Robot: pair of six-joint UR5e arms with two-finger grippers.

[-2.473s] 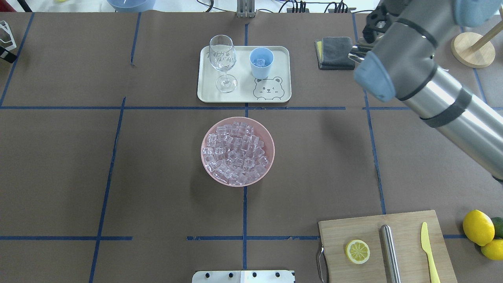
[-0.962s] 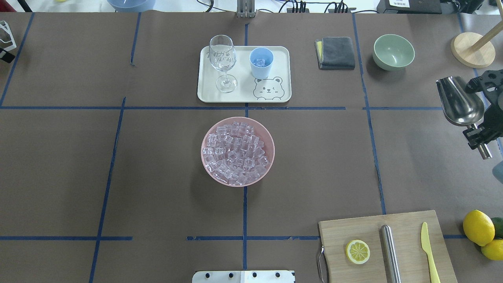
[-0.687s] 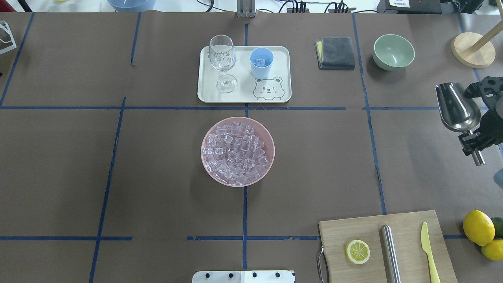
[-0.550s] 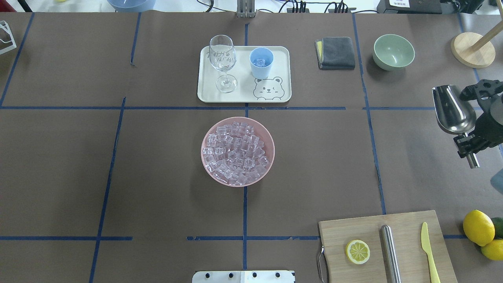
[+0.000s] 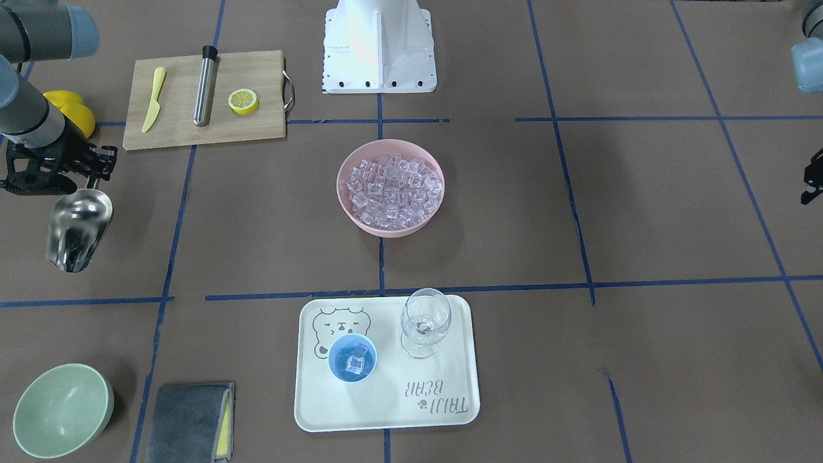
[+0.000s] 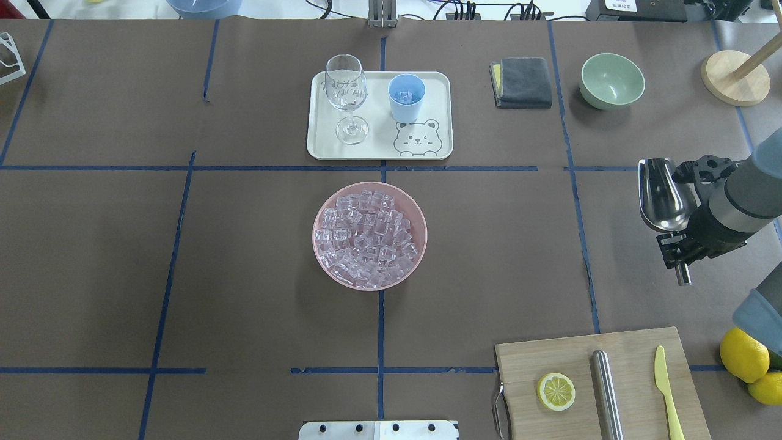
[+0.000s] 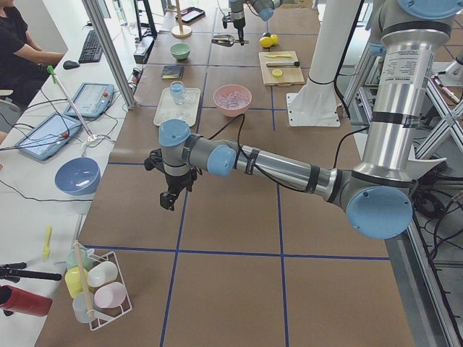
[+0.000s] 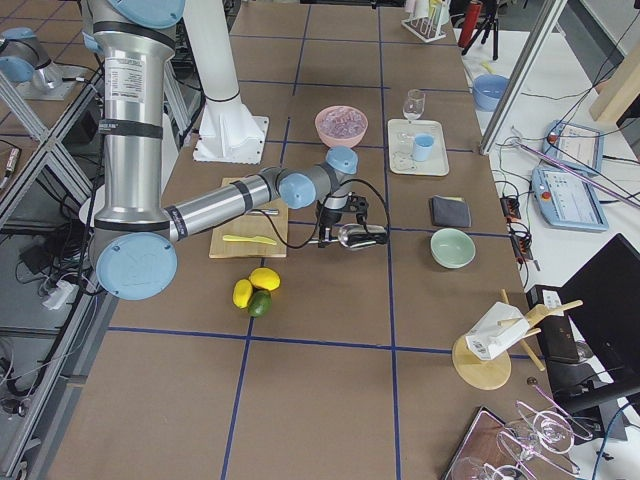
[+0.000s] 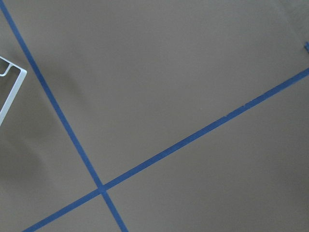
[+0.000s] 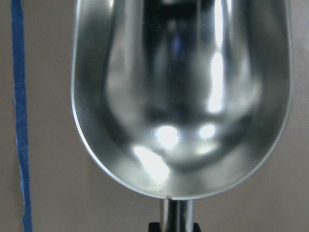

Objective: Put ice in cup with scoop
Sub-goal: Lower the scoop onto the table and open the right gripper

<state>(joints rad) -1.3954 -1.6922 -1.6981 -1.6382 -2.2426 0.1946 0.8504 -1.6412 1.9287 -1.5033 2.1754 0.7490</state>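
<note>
At far left the left gripper [image 7: 168, 199] hangs over the table [image 6: 244, 256]; its jaws stand wide open. Ice [image 6: 366, 238] fills the pink bowl [image 5: 392, 230] at centre, and a few cubes lie in the blue cup [image 6: 405, 109] on the tray [image 6: 379, 122]. At right, the right gripper [image 6: 677, 252] clamps the handle of the empty scoop [image 6: 665, 198], apparently held off the table.

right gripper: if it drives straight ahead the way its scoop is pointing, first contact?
Probably the green bowl: the right gripper holds the scoop aimed across the table at it, nothing between. The scoop looks raised off the table, so it may pass over the rim; height is unclear.
</note>
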